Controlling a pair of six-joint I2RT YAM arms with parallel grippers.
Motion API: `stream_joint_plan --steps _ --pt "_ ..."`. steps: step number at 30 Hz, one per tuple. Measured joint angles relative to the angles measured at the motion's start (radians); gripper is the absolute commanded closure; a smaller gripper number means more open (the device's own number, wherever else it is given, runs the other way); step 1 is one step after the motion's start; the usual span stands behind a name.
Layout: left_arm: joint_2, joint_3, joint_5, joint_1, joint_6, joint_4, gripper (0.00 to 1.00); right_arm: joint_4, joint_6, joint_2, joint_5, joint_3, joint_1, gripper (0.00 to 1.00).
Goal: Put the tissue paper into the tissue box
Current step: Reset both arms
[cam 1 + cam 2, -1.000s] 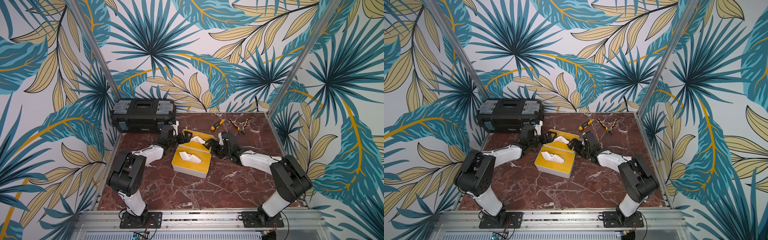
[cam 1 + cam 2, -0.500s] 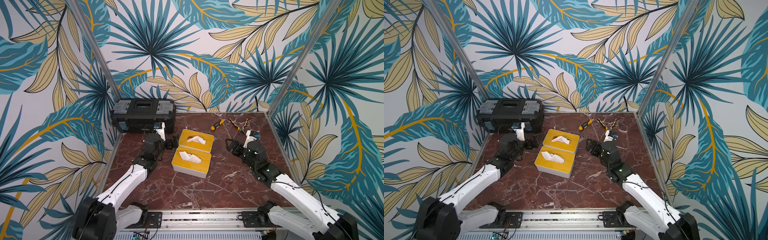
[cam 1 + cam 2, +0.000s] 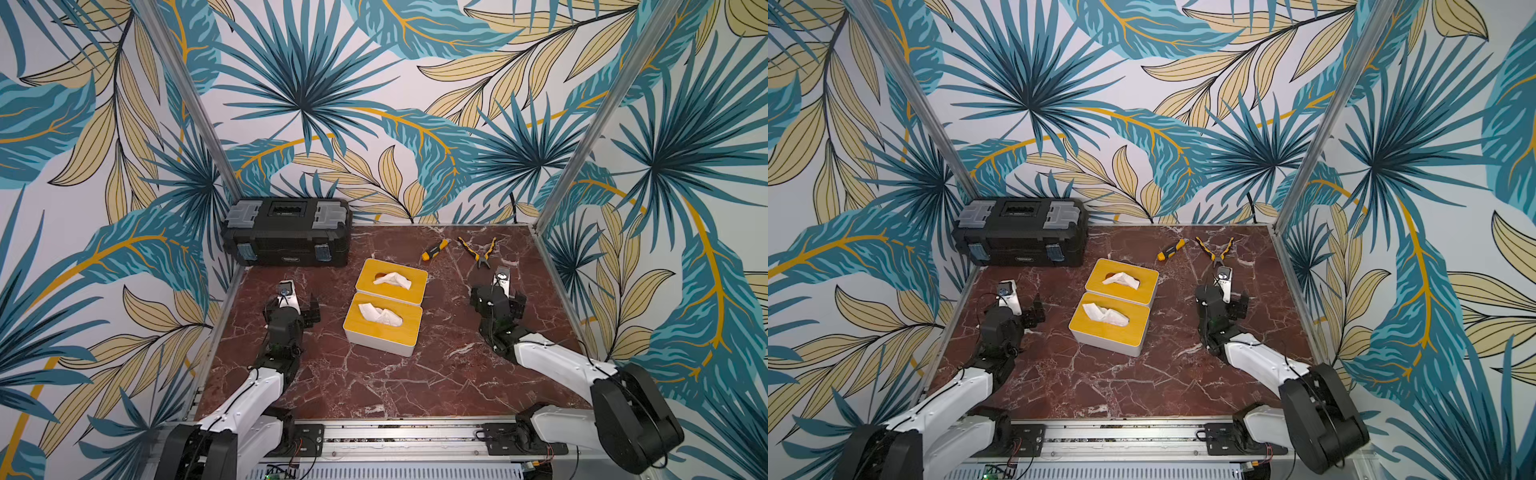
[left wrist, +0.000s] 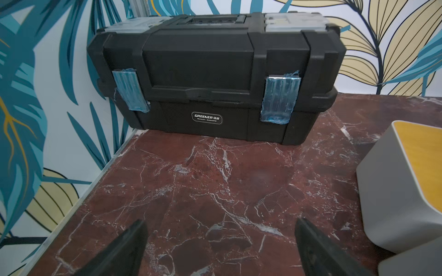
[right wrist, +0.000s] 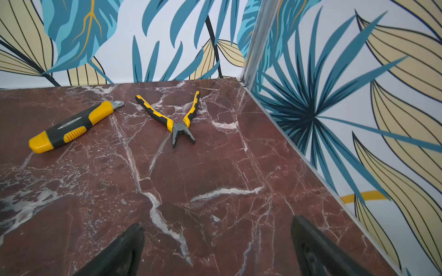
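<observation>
Setup: two arms on a red-brown marble table (image 3: 374,382), with leafy wallpaper on all three walls.
Boxes: two white tissue boxes with yellow lids sit mid-table, one right behind the other and pretty much touching. The near tissue box (image 3: 376,347) is toward the robot and the far tissue box (image 3: 417,277) is toward the back wall.
Tissue paper: a crumpled white tuft pokes out of each lid slot. The near tissue (image 3: 380,314) and the far tissue (image 3: 392,280) are both partly tucked in and partly flopped over the lid.
Left gripper (image 4: 220,227): it's off to the left of the boxes, apart from them, and aimed at the toolbox. The jaws are spread wide with only bare marble between them. A grey-white box side shows at the edge of its wrist view.
Right gripper (image 5: 216,227): it's off to the right of the boxes and clear of them. The jaws are spread wide too and it's holding nothing.
Toolbox (image 3: 286,232): black and closed, with blue-filmed latches, parked in the back-left corner.
Utility knife (image 3: 434,249): yellow and black, lying flat near the back wall.
Pliers (image 3: 478,251): yellow-handled with the handles splayed, just beside the knife and ahead of the right gripper.
</observation>
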Motion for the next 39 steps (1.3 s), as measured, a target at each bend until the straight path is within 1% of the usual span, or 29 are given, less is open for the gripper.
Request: stream_joint_plan --steps 2,5,7,11,13,16,19,21,24,28,31,35,39 --pt "0.068 -0.004 0.002 0.004 0.014 0.07 0.0 0.085 -0.064 0.061 -0.008 0.006 -0.004 0.01" --pt "0.145 -0.004 0.017 0.01 0.037 0.157 0.0 0.19 -0.126 0.095 -0.082 0.006 -0.027 0.01" --pt "0.186 -0.004 0.027 0.012 0.052 0.215 0.0 0.273 -0.145 0.105 -0.14 0.002 -0.058 0.01" --pt "0.229 -0.002 0.049 0.015 0.077 0.264 0.0 0.342 -0.15 0.108 -0.216 -0.002 -0.1 0.01" --pt "0.255 -0.002 0.063 0.017 0.095 0.298 0.0 0.323 -0.15 0.082 -0.25 -0.008 -0.104 0.01" --pt "0.323 0.0 0.08 0.023 0.113 0.367 0.0 0.279 -0.151 -0.008 -0.275 -0.034 -0.104 0.01" --pt "0.409 0.01 0.098 0.028 0.122 0.417 0.0 0.279 -0.166 -0.092 -0.286 -0.083 -0.116 0.01" --pt "0.459 0.028 0.103 0.028 0.126 0.422 0.0 0.301 -0.172 -0.106 -0.303 -0.121 -0.14 0.01" --pt "0.473 0.045 0.117 0.03 0.132 0.416 0.0 0.372 -0.173 -0.054 -0.335 -0.192 -0.181 0.01" --pt "0.473 0.062 0.113 0.03 0.134 0.413 0.0 0.502 -0.188 0.094 -0.382 -0.255 -0.201 0.01" --pt "0.474 0.088 0.09 0.031 0.129 0.395 0.0 0.5 -0.183 0.137 -0.467 -0.245 -0.241 0.02" --pt "0.474 0.103 0.068 0.031 0.121 0.394 0.0 0.479 -0.164 0.171 -0.558 -0.169 -0.308 0.0" --pt "0.474 0.103 0.063 0.031 0.121 0.389 0.0 0.476 -0.142 0.171 -0.588 -0.151 -0.33 0.0"
